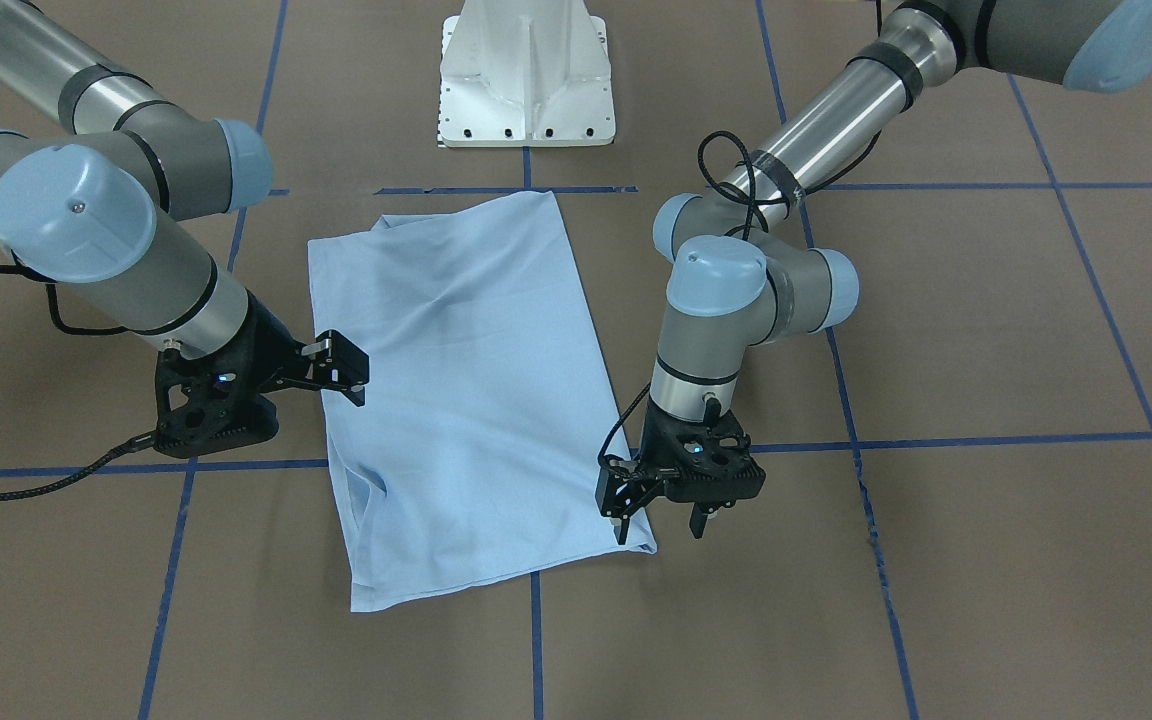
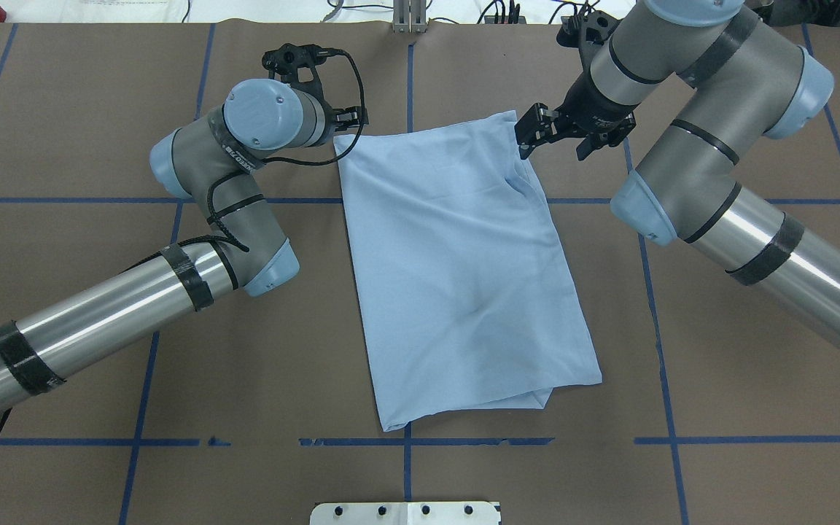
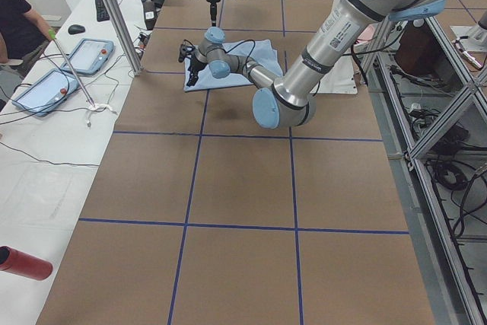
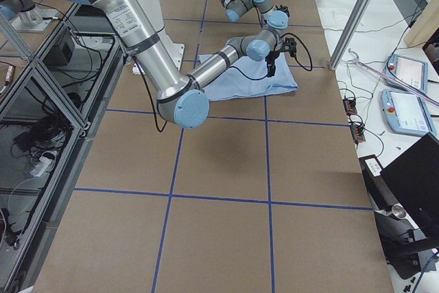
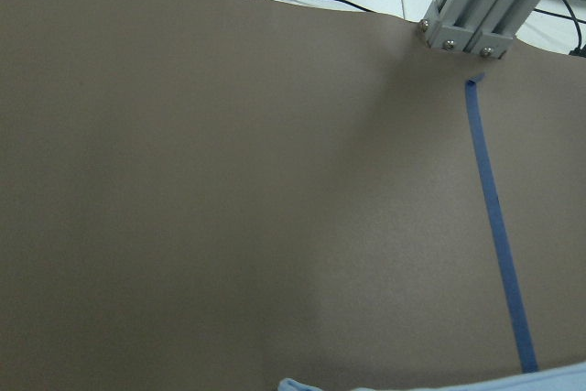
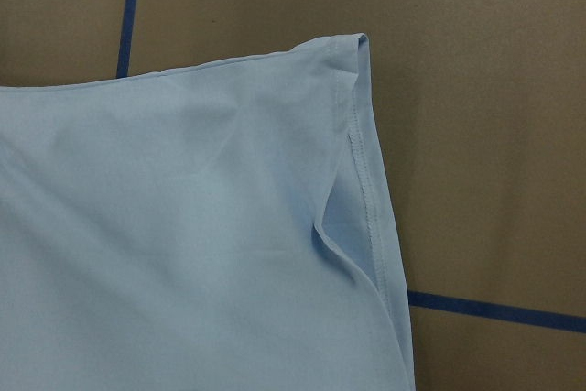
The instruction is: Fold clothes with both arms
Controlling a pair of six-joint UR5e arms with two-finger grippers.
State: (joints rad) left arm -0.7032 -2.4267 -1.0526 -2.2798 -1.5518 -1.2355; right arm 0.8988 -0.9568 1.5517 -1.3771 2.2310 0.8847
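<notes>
Exterior front-facing showed the light blue fabric T-shirt folded into a long rectangle, lying flat on the brown paper-covered table crossed by blue tape lines. The left black two-finger gripper stood with fingers wide at one corner on the operators' end (contact unclear). The right black two-finger gripper, fingers also wide, hung beside the shirt's other long edge.
</notes>
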